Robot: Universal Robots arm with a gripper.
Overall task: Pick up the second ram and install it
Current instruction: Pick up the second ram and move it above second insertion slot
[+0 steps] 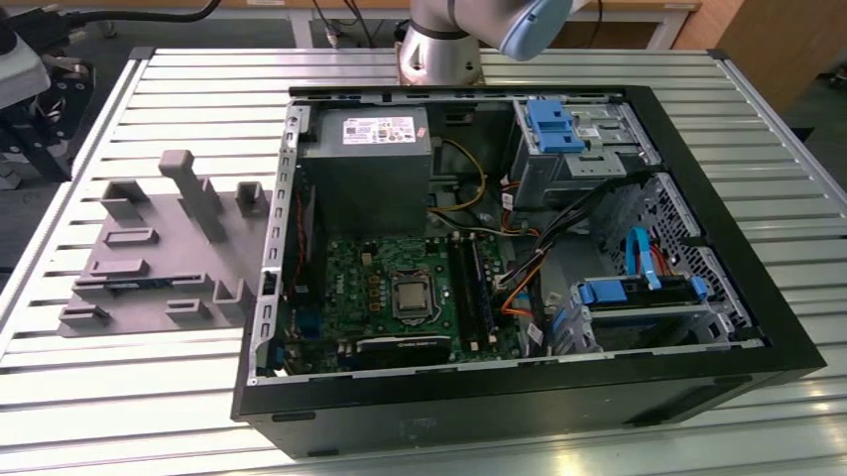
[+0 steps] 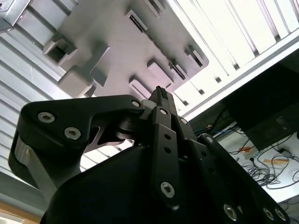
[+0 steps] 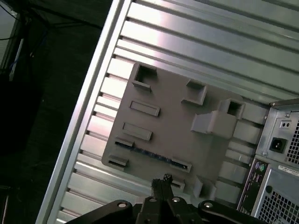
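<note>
Open desktop computer case (image 1: 530,397) lying on a slatted metal tabletop (image 1: 173,79), its green motherboard (image 1: 397,288) exposed. At the exterior view's left, just beside the case, sits a grey fixture (image 1: 173,223) with raised slotted blocks. The second ram (image 1: 133,285), a thin dark strip, sits in the fixture near its lower-left corner in the exterior view. In the first wrist view it stands on its long edge between two small holders (image 3: 149,153).

The gripper (image 3: 162,178) hovers above the fixture, apart from the strip and near its edge in the first wrist view. Its fingertips (image 2: 160,93) look pressed together, and it grasps nothing.

Judging from this, the work is at the approach to the pick; the strip is not yet lifted. A grasp would call for the fingers to part, line up across the strip's thin width and come down squarely over it, clear of the holders at either end.
</note>
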